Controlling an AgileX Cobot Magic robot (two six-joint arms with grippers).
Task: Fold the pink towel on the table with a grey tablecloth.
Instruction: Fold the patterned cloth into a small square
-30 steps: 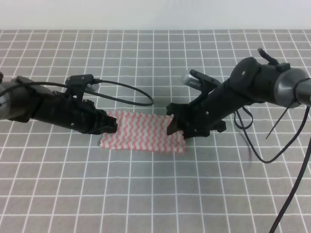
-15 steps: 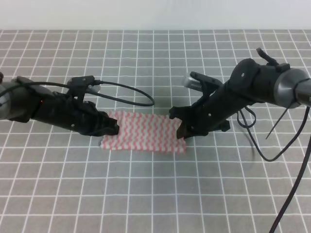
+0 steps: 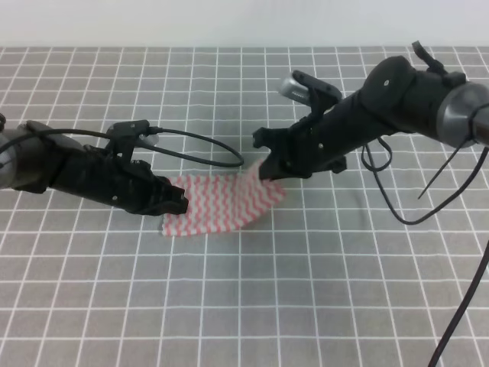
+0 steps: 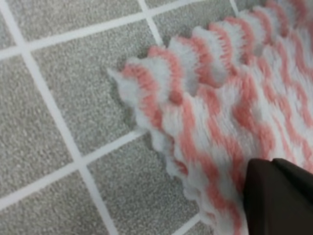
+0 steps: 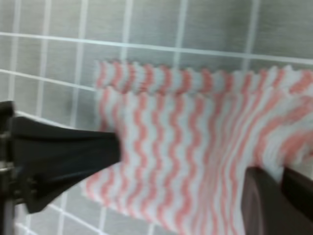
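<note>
We are mid-fold: our right tool [image 3: 269, 166] grips the towel [image 3: 221, 205] edge, lifted at frame centre, our left tool [image 3: 177, 202] pins its left end closed, and laying it over remains.

My left arm lies low and nearly level, reaching in from the left edge of the high view. My black left gripper [image 3: 177, 203] sits at the left end of the pink-and-white wavy-striped towel [image 3: 221, 205], its dark fingertip [image 4: 279, 196] resting on the pile; I cannot tell how wide those jaws stand. My right arm slopes down from the upper right, elbow high. My black right gripper [image 3: 269, 170] is pinched on the towel's right end, held raised off the surface.
</note>
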